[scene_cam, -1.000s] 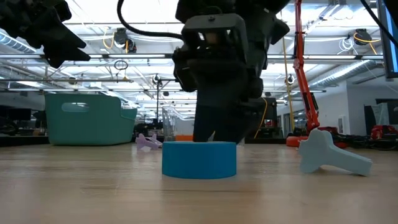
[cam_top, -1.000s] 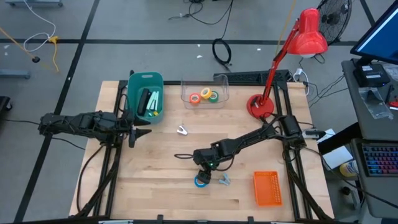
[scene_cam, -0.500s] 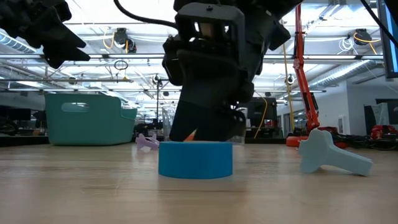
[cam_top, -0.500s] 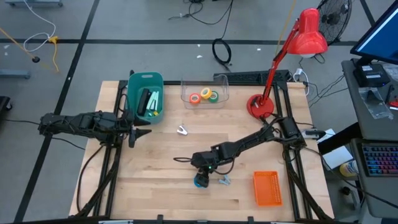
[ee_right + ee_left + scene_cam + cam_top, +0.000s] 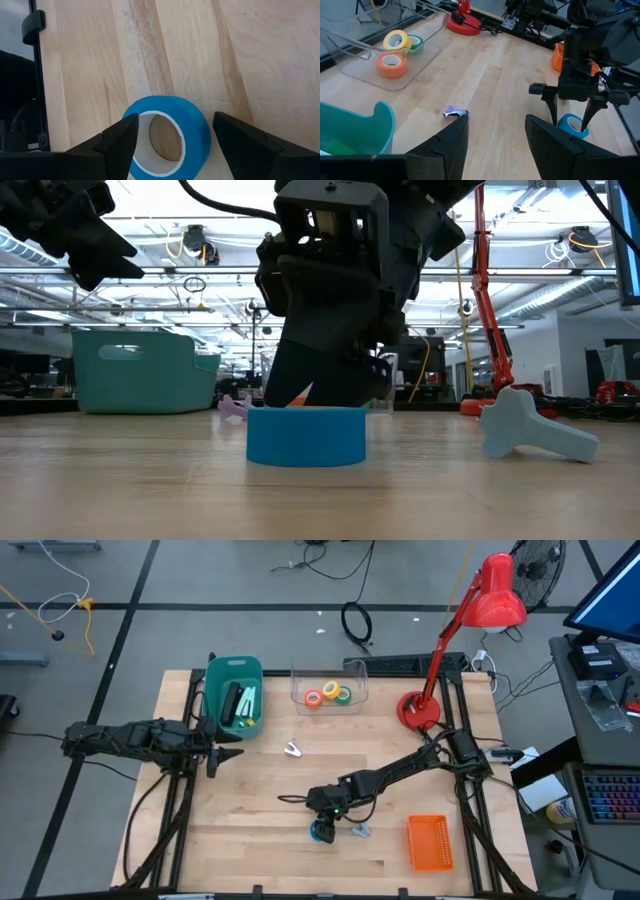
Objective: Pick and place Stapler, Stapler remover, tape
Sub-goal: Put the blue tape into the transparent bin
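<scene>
A blue tape roll (image 5: 167,132) lies flat on the table near its front edge. My right gripper (image 5: 170,145) is open over it, slanting down, with one finger on each side of the roll (image 5: 572,125). Orange, yellow and green tape rolls (image 5: 328,695) lie in a clear tray at the back. A small pale lilac stapler remover (image 5: 455,112) lies mid-table. A dark long thing (image 5: 232,703), perhaps the stapler, lies in the teal bin (image 5: 213,690). My left gripper (image 5: 495,145) is open and holds nothing, in the air by the bin at the table's left. My right gripper straddles the blue roll from above and slightly from the far side. One finger (image 5: 120,137) stands right at the roll's outer wall (image 5: 131,125) and seems to touch it. The other finger (image 5: 240,140) keeps a narrow gap. The roll lies flat on the wood.
A pale blue-grey T-shaped thing (image 5: 530,432) lies just right of the blue roll. An orange basket (image 5: 430,842) sits at the front right and a red desk lamp (image 5: 420,712) at the back right. Bare wood lies left of the roll.
My right gripper has tipped and rolled a little over the blue roll while staying open. The roll has slid a short way toward the table's left edge, still flat on the wood.
</scene>
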Action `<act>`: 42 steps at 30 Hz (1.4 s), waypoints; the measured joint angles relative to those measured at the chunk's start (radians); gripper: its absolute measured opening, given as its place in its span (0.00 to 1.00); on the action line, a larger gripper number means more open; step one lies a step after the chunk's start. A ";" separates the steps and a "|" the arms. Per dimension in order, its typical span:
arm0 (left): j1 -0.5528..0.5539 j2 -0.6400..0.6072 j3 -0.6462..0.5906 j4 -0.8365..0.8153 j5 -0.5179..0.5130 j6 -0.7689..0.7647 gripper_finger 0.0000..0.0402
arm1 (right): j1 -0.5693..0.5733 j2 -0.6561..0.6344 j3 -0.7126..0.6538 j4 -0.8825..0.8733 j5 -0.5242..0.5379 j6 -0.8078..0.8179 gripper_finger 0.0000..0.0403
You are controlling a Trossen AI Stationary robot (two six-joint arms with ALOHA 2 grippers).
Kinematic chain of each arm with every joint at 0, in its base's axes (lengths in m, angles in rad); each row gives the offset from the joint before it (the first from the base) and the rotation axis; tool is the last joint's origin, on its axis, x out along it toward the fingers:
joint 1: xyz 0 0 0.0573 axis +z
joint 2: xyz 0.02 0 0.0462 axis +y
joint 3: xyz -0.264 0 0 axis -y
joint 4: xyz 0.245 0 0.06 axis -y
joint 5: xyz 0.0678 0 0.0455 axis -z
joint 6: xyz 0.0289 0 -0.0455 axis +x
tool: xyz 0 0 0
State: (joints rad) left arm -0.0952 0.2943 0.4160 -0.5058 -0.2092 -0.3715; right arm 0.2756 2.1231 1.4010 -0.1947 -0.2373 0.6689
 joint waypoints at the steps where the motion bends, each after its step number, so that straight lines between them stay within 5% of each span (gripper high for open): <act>1: 0.000 0.000 0.000 0.000 0.000 0.000 0.50 | 0.000 0.000 0.000 0.000 0.000 -0.001 0.64; 17: 0.000 0.000 0.000 0.001 0.001 -0.004 0.50 | -0.024 -0.002 0.000 -0.022 -0.053 0.001 0.48; 34: 0.000 0.000 0.000 0.001 0.000 -0.003 0.50 | -0.036 -0.004 0.000 -0.315 -0.033 -0.017 0.10; 42: 0.000 0.000 0.000 0.001 -0.001 0.002 0.50 | -0.082 -0.092 -0.006 -0.274 -0.081 0.028 0.08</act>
State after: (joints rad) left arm -0.0952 0.2943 0.4160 -0.5049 -0.2101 -0.3691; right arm 0.1938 2.0310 1.3949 -0.4685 -0.3178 0.6970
